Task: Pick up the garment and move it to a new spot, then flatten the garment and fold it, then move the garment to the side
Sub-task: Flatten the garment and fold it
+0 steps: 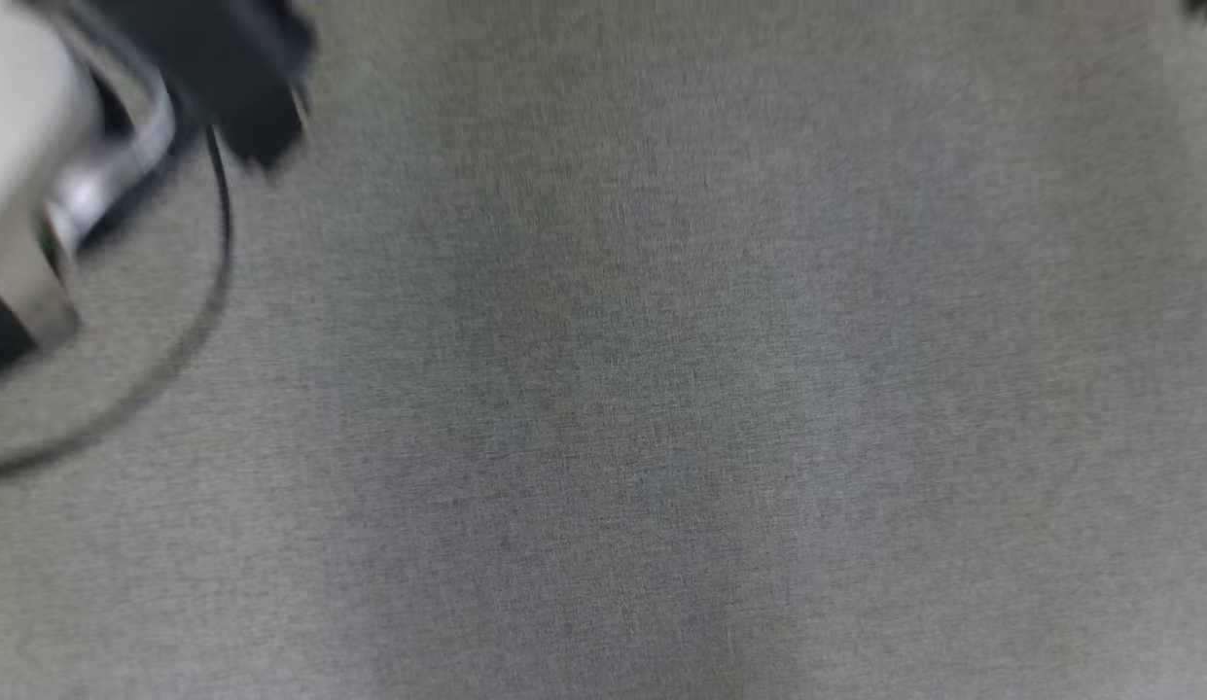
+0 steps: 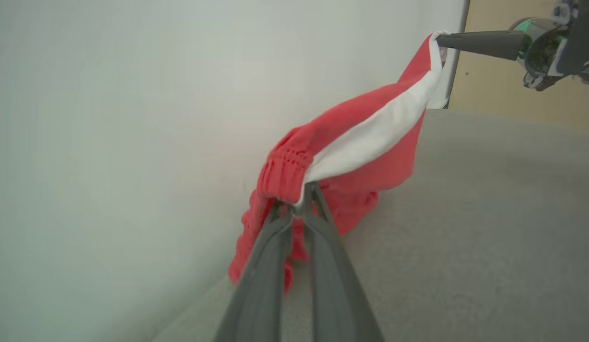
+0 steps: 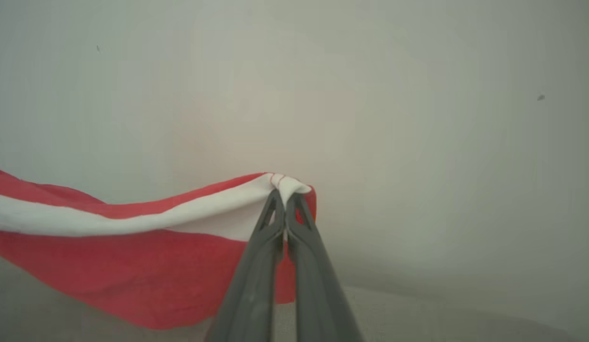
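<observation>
The garment (image 2: 365, 137) is red cloth with a white stripe and a gathered elastic band. It hangs stretched between both grippers above the grey cloth surface (image 2: 489, 228), close to a pale wall. My left gripper (image 2: 296, 202) is shut on the elastic end. In the left wrist view my right gripper (image 2: 441, 40) pinches the far corner at the upper right. The right wrist view shows that gripper (image 3: 285, 192) shut on the white-striped corner of the garment (image 3: 109, 247), which trails off to the left. The head view is blurred, with part of my left arm (image 1: 39, 175) at the upper left.
A pale wall (image 2: 133, 118) rises just behind the garment. A tan panel (image 2: 503, 85) stands beyond the wall's end at the upper right. The grey cloth surface (image 1: 661, 389) spreads across the head view.
</observation>
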{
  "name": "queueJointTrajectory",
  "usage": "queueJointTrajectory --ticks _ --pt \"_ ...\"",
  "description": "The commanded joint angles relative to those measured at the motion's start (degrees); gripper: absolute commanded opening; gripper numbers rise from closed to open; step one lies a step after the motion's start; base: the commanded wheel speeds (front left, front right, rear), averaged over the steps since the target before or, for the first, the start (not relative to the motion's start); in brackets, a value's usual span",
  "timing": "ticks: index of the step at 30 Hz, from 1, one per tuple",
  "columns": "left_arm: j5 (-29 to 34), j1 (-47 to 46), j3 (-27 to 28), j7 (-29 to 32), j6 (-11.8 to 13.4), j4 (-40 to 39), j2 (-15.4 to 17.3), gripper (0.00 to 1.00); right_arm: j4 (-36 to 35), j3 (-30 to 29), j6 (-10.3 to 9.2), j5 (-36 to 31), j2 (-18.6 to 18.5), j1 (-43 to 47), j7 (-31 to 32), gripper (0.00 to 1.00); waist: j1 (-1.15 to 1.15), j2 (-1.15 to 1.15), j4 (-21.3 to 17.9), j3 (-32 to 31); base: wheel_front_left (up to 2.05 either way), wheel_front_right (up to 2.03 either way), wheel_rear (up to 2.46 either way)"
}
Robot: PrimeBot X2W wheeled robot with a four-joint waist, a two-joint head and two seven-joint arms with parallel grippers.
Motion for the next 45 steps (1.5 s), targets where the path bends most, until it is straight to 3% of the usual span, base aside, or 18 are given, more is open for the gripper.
queueJointTrajectory --ticks 1,10,20,32,37,45 --pt "-0.8 4.0 0.1 -0.5 0.4 -1.5 0.5 0.0 -1.5 -0.2 0.06 1.4 -1.3 3.7 -0.8 0.0 0.01 -0.01 0.5 -4.2 0.0 0.0 0.0" --pt "3.4 28.5 2.3 -0.6 6.8 -12.3 2.1 0.0 -10.2 -3.4 0.06 4.5 -7.2 30.2 -3.4 0.0 0.01 -0.01 1.5 -13.4 0.0 0.0 0.0" --pt "7.6 49.7 0.6 -0.6 8.5 -14.4 5.0 0.0 -14.3 -12.2 -0.04 1.0 -6.9 55.7 -3.8 0.0 0.01 -0.01 1.5 -20.5 0.0 0.0 0.0" --pt "10.5 62.9 4.5 -0.6 10.7 -14.5 4.8 0.0 -24.3 -26.9 -0.05 -7.3 3.2 83.2 2.5 0.0 0.01 -0.01 2.2 -27.0 0.0 0.0 0.0" --pt "10.7 69.1 6.7 -0.6 10.6 -15.6 5.8 0.0 -31.9 -35.7 -0.05 -12.2 10.8 96.3 9.1 0.0 0.01 -0.01 3.6 -30.0 0.0 0.0 0.0" --pt "12.3 71.1 7.3 -0.6 9.2 -14.6 1.9 0.0 -39.7 -43.0 -0.03 -15.6 17.4 99.9 15.5 0.0 0.01 -0.01 5.2 -30.2 0.0 0.0 0.0"
